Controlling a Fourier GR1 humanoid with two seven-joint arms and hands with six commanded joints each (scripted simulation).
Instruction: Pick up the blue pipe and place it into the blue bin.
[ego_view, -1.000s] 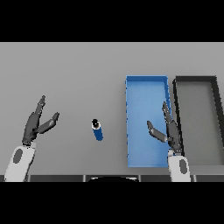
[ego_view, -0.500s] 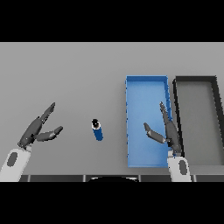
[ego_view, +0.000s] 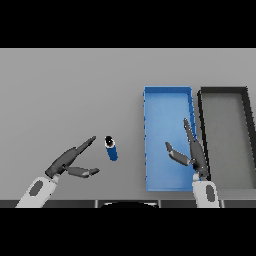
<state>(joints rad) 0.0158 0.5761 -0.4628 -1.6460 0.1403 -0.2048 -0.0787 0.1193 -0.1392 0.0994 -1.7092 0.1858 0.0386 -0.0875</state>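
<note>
Grey table (ego_view: 60, 90) lies under my left hand (ego_view: 67, 161), fingers spread and holding nothing, just left of the blue pipe (ego_view: 111, 149), apart from it. Next comes the blue bin (ego_view: 167, 100); my right hand (ego_view: 192, 152) hovers open over it. Beside it sits a black bin (ego_view: 223, 91).

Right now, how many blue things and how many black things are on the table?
Blue: 2, the blue pipe and the blue bin
Black: 1, the black bin
Total: 3
</note>
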